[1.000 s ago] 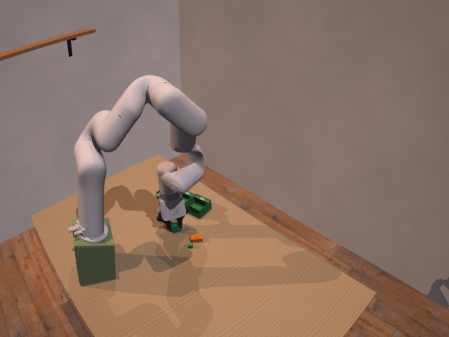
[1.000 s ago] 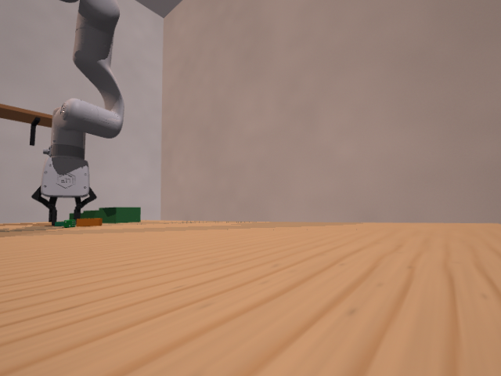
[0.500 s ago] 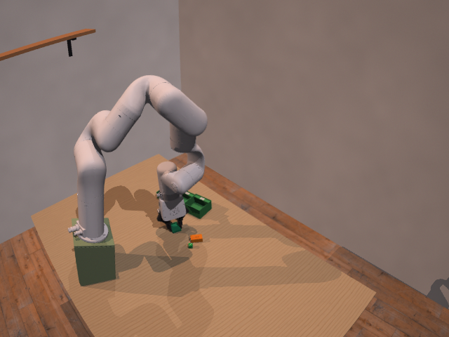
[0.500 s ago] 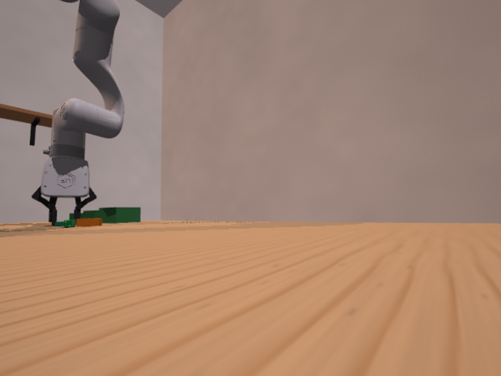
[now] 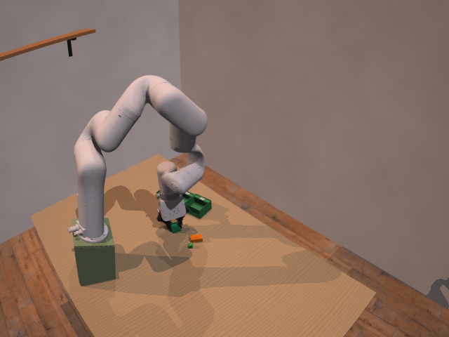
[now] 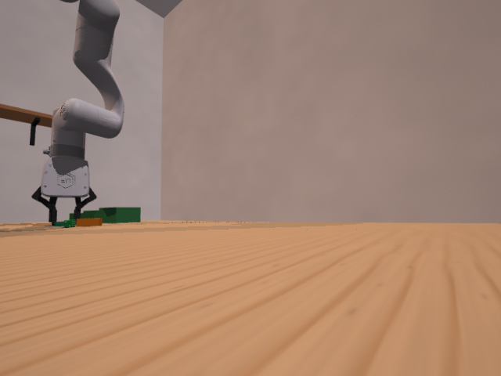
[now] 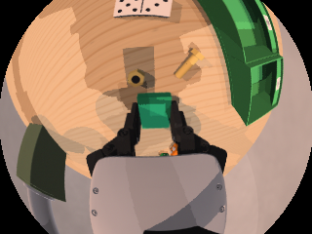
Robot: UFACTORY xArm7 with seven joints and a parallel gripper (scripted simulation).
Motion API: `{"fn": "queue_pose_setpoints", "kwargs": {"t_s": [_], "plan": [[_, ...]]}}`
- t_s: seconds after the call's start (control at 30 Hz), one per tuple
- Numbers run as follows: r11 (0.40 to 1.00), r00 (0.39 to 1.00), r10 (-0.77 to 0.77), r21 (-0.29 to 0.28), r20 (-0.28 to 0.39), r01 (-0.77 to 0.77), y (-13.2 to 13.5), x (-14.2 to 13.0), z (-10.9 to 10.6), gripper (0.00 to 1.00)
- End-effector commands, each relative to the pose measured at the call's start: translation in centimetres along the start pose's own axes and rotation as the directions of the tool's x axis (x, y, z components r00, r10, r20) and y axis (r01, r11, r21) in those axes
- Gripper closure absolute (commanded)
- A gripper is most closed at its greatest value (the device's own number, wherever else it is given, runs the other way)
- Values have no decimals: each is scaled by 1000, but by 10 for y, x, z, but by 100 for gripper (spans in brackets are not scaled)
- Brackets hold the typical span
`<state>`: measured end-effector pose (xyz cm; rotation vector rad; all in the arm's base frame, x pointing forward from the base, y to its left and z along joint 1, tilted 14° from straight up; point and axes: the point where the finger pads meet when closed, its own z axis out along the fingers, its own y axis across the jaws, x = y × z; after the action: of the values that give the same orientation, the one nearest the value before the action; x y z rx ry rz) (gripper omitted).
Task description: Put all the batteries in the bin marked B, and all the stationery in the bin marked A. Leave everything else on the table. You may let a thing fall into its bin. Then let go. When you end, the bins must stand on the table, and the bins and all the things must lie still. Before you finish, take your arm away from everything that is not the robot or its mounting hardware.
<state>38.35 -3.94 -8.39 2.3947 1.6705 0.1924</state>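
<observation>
Top view: the gripper (image 5: 175,224) (image 6: 65,220) (image 7: 154,110) is down low on the counter (image 5: 253,290) (image 6: 282,291) (image 7: 44,63), clamped on a green block (image 5: 175,227) (image 7: 155,111), probably stationery like a sharpener or eraser. Green bins (image 5: 197,206) (image 6: 121,215) (image 7: 239,88) sit close by; an orange thing (image 5: 196,238) (image 6: 89,222) (image 7: 174,149) lies on the other side. Exterior view: fingertips nearly graze the wood, so I'd lift straight up first, squeeze kept on. Wrist view: block's square between the pads, bolt and nut just ahead, so clear those and the bin rim before swinging over.

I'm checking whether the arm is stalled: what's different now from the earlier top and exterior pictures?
Nothing visibly changed. The gripper stays low, shut on the green block; the orange object and green bins stayed put. The wrist view has no earlier picture to compare.
</observation>
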Motion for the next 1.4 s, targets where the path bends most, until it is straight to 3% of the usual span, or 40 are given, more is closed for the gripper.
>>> {"fn": "queue_pose_setpoints", "kwargs": {"t_s": [0.0,0.63,1.37], "plan": [[1000,1000,0,-2,-1,0,1,0,-4,100],[1000,1000,0,-2,-1,0,1,0,-60,100],[1000,1000,0,-2,-1,0,6,3,-67,100]]}}
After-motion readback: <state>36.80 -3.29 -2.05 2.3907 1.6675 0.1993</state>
